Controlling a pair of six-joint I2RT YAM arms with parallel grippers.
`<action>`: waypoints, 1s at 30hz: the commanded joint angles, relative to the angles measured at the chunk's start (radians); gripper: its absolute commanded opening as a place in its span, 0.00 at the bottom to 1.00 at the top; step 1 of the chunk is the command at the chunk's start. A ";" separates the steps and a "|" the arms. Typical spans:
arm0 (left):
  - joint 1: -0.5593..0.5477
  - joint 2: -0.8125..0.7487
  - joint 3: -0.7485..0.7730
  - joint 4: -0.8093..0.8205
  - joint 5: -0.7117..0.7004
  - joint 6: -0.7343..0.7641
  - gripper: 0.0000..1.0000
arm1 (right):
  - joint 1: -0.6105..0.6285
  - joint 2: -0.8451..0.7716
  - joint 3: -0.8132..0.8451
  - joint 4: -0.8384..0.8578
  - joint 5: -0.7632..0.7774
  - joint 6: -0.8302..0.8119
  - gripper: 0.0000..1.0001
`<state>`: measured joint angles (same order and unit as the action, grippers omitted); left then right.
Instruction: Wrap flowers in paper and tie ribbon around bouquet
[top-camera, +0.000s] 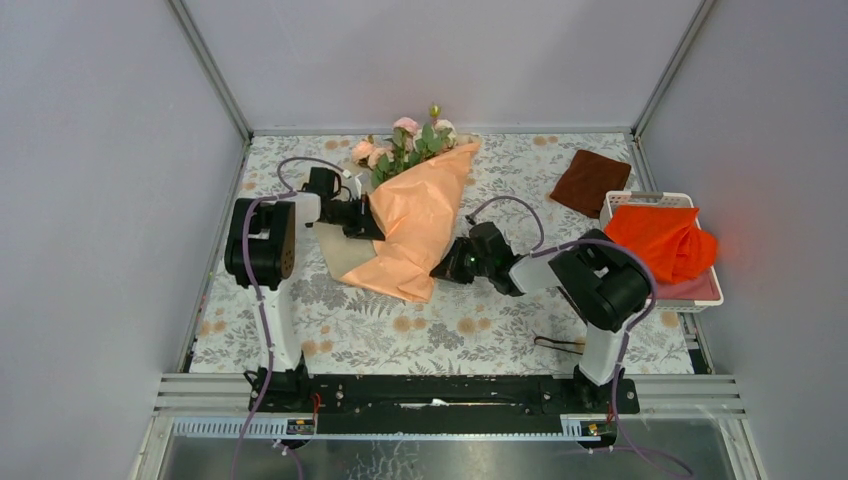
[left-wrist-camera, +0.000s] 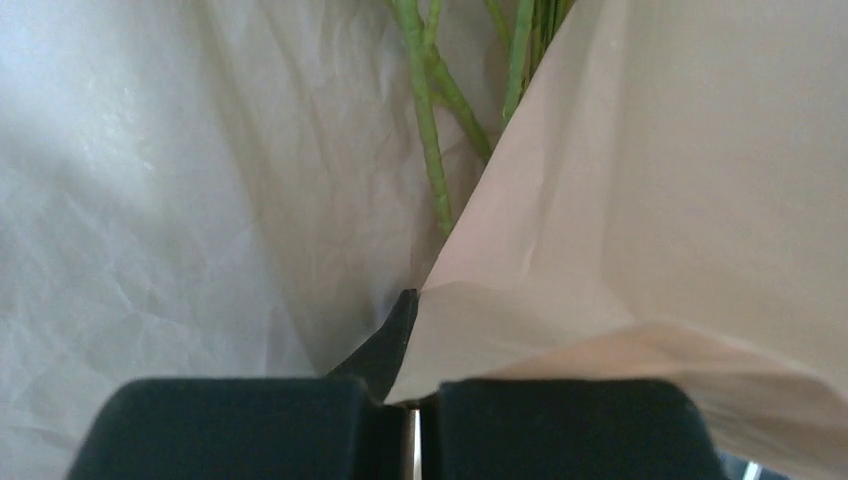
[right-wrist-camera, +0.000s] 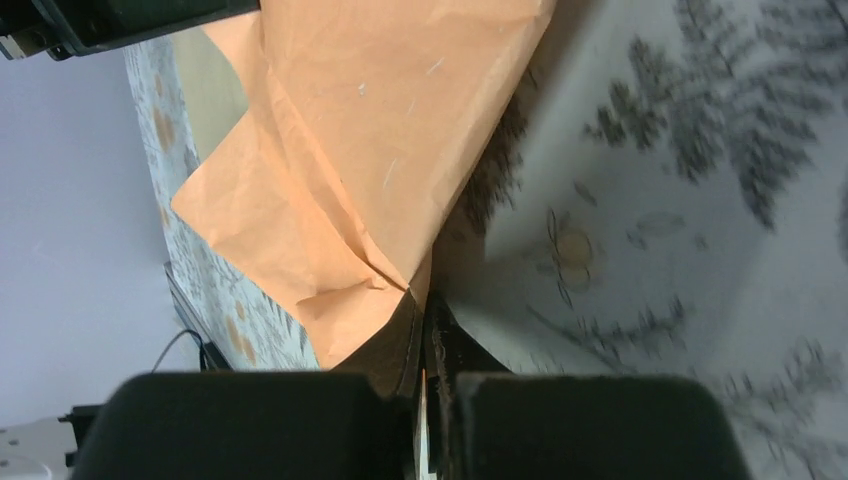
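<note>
Nearest the arm bases, the right gripper is clamped on the near right edge of the paper, which lies folded into a long cone on the floral table. Further back, the left gripper pinches the paper's left edge, with the thin green stems of the flowers just beyond its tips. Their pink and cream heads stick out of the cone's far end

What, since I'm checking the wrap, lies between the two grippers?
The paper, folded over the flowers, spans from the left gripper to the right gripper, both pinching it; the top view shows this.
</note>
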<state>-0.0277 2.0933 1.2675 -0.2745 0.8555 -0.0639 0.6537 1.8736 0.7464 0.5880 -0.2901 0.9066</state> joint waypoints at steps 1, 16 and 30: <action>-0.018 -0.077 -0.122 -0.049 -0.006 0.009 0.00 | -0.012 -0.125 -0.097 -0.119 -0.031 -0.078 0.00; -0.120 -0.156 -0.353 0.102 0.083 -0.175 0.00 | -0.065 -0.412 -0.110 -0.709 0.024 -0.342 0.27; -0.121 -0.148 -0.351 0.121 0.066 -0.168 0.00 | -0.162 -0.058 0.425 -0.522 -0.228 -0.613 0.03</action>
<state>-0.1558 1.9278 0.9138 -0.1864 0.9726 -0.2459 0.5652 1.6489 1.0328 -0.0135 -0.3561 0.3695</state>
